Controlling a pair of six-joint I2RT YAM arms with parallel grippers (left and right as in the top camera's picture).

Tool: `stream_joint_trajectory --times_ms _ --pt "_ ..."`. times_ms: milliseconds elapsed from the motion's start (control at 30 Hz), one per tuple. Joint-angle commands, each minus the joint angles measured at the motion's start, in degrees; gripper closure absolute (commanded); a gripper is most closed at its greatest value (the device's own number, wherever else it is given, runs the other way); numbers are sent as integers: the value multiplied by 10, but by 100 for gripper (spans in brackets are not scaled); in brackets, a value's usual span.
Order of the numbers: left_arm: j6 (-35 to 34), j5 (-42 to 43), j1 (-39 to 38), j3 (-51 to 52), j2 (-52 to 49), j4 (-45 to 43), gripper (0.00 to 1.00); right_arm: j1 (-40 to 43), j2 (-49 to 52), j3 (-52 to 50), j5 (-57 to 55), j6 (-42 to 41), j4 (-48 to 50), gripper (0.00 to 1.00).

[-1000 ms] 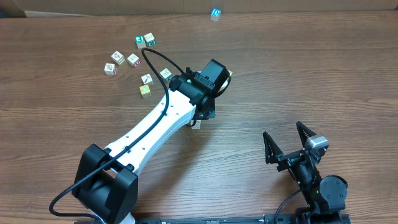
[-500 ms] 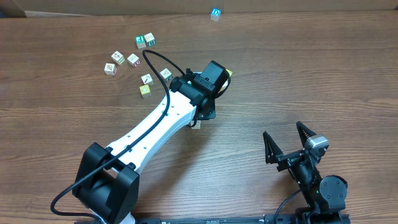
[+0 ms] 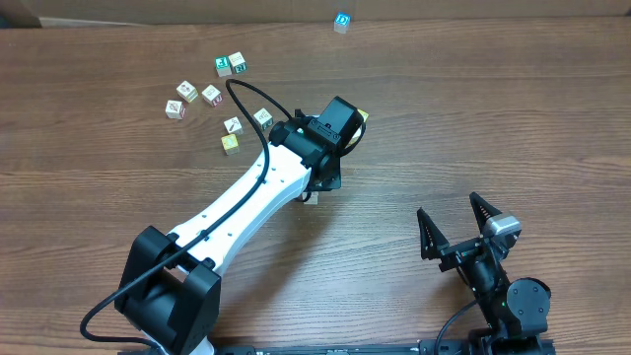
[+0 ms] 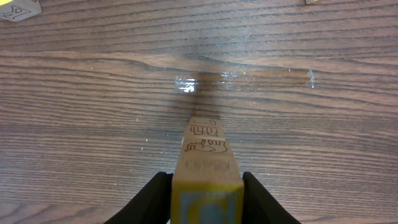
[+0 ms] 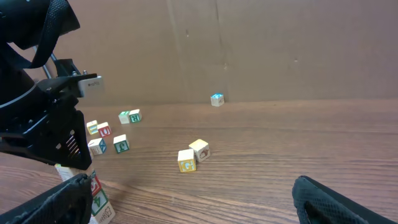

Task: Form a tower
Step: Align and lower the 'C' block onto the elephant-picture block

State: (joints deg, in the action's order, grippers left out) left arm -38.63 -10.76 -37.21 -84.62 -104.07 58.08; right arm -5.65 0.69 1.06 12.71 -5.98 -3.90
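The tower point(image 4: 205, 148) is a one-cube-wide stack seen from above in the left wrist view, its side faces stamped with animals. Its top cube point(image 4: 206, 204) has a yellow frame and a blue letter. My left gripper point(image 4: 206, 178) holds that top cube, with a black finger pressed against each side. In the right wrist view the tower point(image 5: 98, 198) stands at the lower left, showing a red-marked cube, a green one and a cream one beneath the left gripper's body. From overhead the left gripper point(image 3: 345, 123) hides nearly all of the tower. My right gripper point(image 3: 463, 235) stands open and empty at the near right.
Several loose cubes point(image 3: 210, 95) lie scattered left of and beyond the left gripper, the nearest ones point(image 3: 262, 117) beside its wrist. A blue-marked cube point(image 3: 341, 22) sits alone at the far edge. A yellow G cube point(image 5: 186, 160) and a pale one point(image 5: 199, 149) lie together.
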Motion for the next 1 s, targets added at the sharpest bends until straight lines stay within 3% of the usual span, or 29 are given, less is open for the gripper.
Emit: stream_joint_trajectory --times_ms 0,267,633,967 --pt "12 -2 -4 3 -7 2 67 3 -5 -6 0 -2 3 0" --pt "14 -2 -4 3 -7 1 60 3 -5 -6 0 -2 3 0" --pt "14 -2 -4 3 -7 3 71 3 -5 -6 0 -2 3 0" --pt "14 -1 -4 3 -7 7 70 3 -5 -6 0 -2 3 0"
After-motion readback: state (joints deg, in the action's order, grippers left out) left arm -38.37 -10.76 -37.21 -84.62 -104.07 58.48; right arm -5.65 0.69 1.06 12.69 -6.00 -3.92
